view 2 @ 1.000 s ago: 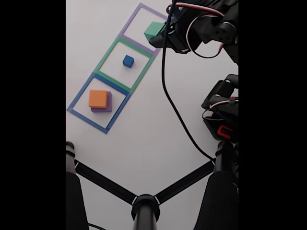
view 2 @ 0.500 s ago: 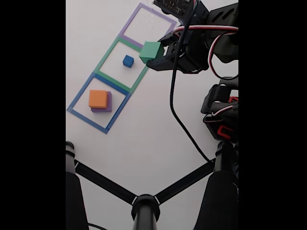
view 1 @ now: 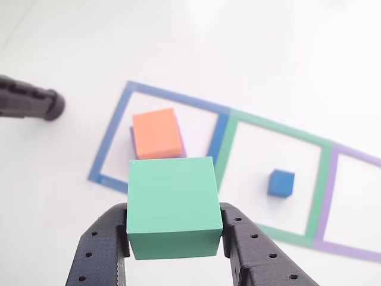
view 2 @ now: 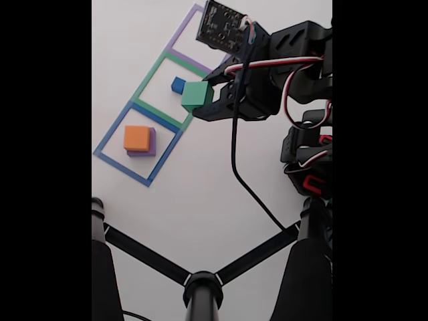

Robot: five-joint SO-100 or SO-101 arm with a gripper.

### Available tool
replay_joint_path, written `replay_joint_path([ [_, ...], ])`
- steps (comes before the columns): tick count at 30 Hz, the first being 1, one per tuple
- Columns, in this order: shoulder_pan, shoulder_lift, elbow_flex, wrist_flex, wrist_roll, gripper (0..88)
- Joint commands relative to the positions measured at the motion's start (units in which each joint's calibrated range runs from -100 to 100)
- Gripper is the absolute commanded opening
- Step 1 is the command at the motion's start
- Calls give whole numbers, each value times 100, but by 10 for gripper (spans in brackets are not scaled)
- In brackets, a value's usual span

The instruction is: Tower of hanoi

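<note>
Other view: claw (view 1: 174, 235) clenched on matte green block (view 1: 174, 207), off to the side of orange block (view 1: 156, 133) stacked on purple.

Four matte square blocks noted. Green block (view 1: 173, 207) (view 2: 197, 95): mid-sized cube, clamped on two opposite sides between black fingers, raised off the table, top face level in the other view. Orange block (view 1: 156, 133) (view 2: 137, 138): stacked on the purple block (view 1: 182, 149) (view 2: 152, 142), slightly offset so a thin purple margin shows; in the fixed view the pair lies at about 8 o'clock from the green block. Blue block (view 1: 281, 183) (view 2: 177, 85): smallest cube, resting alone on the table, in the fixed view just beside the green block at 10 o'clock.
</note>
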Motion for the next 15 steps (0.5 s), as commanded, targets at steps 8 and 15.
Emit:
replay_joint_path([
  [8, -6, 219, 4220, -5555, 394, 65],
  [15, -151, 1349, 5474, -8517, 394, 67],
])
